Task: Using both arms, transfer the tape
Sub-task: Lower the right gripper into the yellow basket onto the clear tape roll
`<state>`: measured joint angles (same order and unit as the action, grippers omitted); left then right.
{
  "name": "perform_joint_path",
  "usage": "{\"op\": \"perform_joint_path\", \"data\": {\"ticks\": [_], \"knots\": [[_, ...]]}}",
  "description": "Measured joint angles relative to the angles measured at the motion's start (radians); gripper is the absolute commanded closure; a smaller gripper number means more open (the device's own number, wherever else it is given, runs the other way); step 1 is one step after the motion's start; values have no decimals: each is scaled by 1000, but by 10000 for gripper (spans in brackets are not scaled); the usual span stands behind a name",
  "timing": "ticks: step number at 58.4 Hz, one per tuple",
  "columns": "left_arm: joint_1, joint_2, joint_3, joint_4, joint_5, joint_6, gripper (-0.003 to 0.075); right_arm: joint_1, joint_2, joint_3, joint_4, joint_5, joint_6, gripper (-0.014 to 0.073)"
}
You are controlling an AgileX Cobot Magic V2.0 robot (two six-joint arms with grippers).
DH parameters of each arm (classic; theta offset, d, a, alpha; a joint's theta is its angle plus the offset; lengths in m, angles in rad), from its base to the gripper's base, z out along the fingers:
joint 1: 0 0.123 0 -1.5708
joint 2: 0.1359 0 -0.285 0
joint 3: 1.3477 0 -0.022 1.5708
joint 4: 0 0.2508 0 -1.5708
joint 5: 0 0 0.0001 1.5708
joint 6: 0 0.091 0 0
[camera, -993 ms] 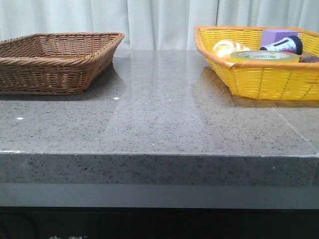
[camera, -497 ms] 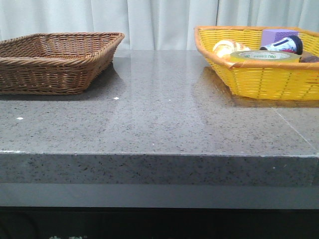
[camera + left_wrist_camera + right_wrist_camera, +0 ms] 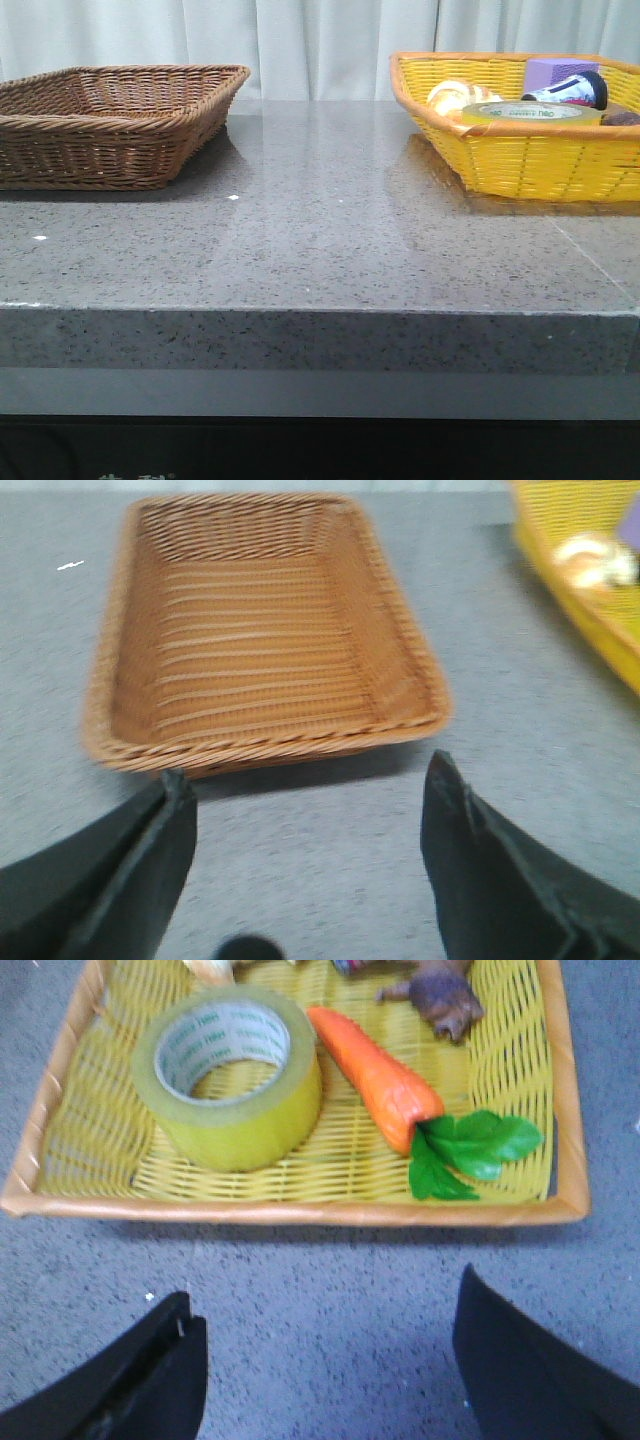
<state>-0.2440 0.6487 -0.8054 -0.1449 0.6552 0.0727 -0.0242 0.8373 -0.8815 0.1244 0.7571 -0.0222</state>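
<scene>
The tape [image 3: 229, 1077], a wide yellow roll with a white core and green lettering, lies flat in the yellow basket [image 3: 300, 1210]; in the front view the tape [image 3: 532, 114] shows over the basket rim [image 3: 500, 130] at the right. My right gripper [image 3: 322, 1305] is open and empty over the grey table, short of the basket's near rim. My left gripper [image 3: 308, 780] is open and empty over the table, just short of the brown wicker basket [image 3: 262, 630]. Neither arm shows in the front view.
The brown basket [image 3: 110, 120] stands at the table's far left and holds nothing visible. The yellow basket also holds an orange toy carrot [image 3: 380, 1080] with green leaves, a brown lump [image 3: 445, 1000], a purple block [image 3: 560, 72], a dark bottle [image 3: 575, 90] and a bread-like item [image 3: 460, 95].
</scene>
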Motion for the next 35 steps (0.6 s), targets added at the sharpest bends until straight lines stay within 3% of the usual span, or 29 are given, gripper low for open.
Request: {"op": "perform_joint_path", "data": {"ticks": [22, 35], "knots": [[-293, 2, 0, -22, -60, 10, 241, 31, 266, -289, 39, 96, -45, 54], [-352, 2, 0, -22, -76, 13, 241, 39, 511, -492, 45, 212, -53, 54]]}}
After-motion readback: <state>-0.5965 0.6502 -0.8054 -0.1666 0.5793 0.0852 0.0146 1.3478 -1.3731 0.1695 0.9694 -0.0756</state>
